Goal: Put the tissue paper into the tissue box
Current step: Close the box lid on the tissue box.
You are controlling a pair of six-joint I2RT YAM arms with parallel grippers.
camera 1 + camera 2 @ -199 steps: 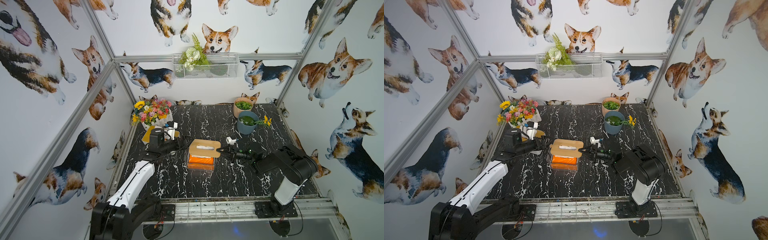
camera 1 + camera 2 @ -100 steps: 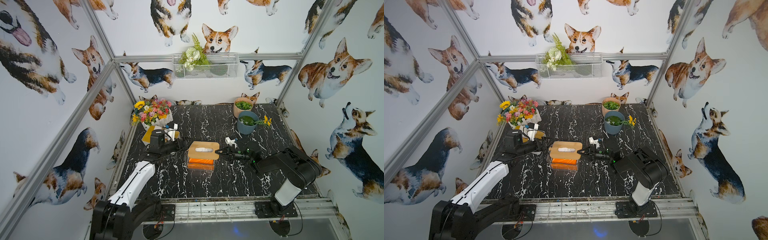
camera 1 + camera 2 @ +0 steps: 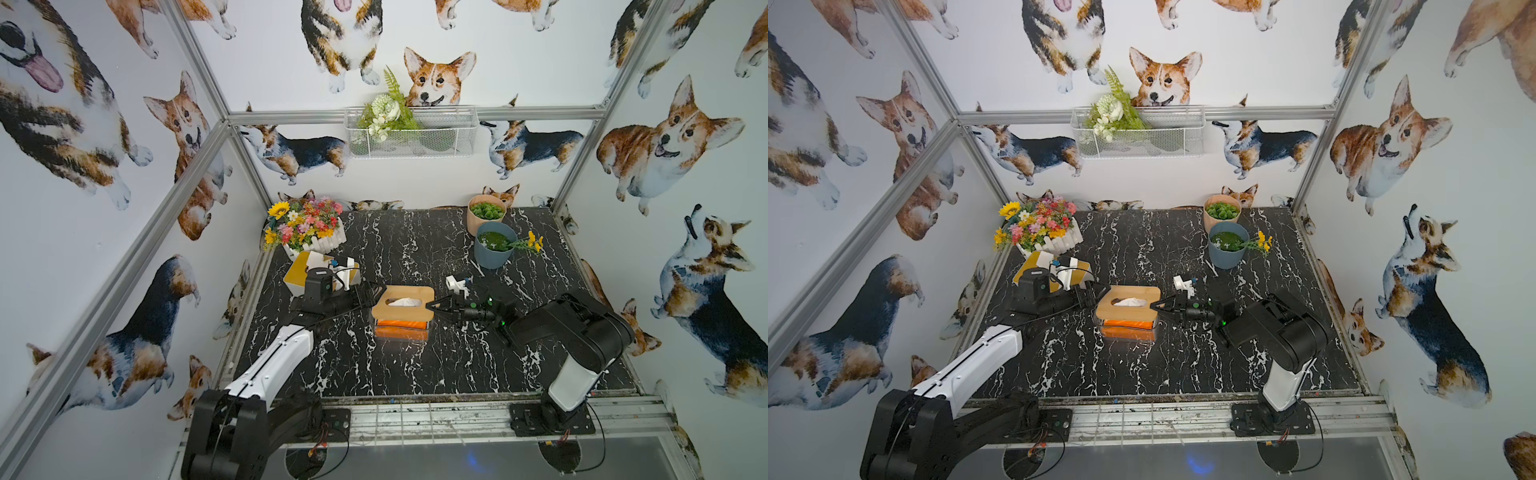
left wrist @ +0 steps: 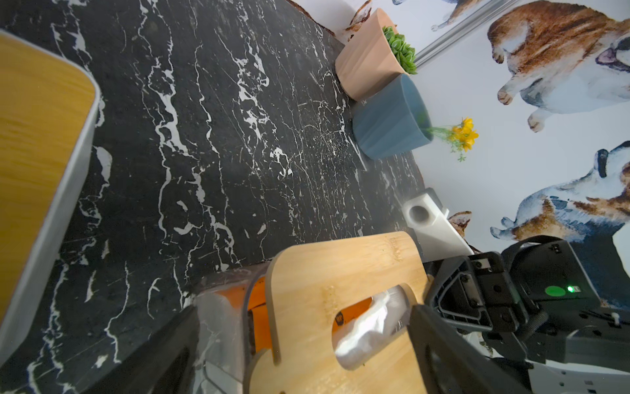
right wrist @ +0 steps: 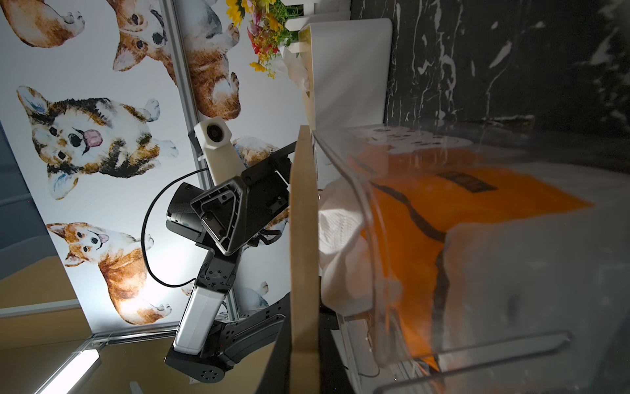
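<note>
The tissue box [image 3: 400,328] [image 3: 1128,327] is a clear case holding an orange pack, standing mid-table in both top views. Over it lies a wooden lid [image 3: 419,309] [image 3: 1113,309] with an oval slot; white tissue paper [image 3: 405,302] [image 3: 1130,302] [image 4: 368,327] shows through the slot. My right gripper [image 3: 432,307] [image 3: 1156,306] [image 5: 303,368] is shut on the lid's right edge [image 5: 303,221]. My left gripper [image 3: 370,293] [image 3: 1094,296] [image 4: 303,310] stands open, its fingers [image 4: 439,351] straddling the lid's left end. A gap shows between the lid [image 4: 341,279] and the case rim [image 5: 371,238].
A second box with a yellow-brown top [image 3: 297,276] and a flower planter [image 3: 307,228] stand at the back left, just behind my left arm. A pink pot [image 3: 486,214] and a blue pot [image 3: 494,249] stand at the back right. A wire basket [image 3: 411,133] hangs on the back wall.
The right gripper has brought the lid slightly down and to the left over the case. The left gripper has edged a little closer to the lid's left end, staying open.
</note>
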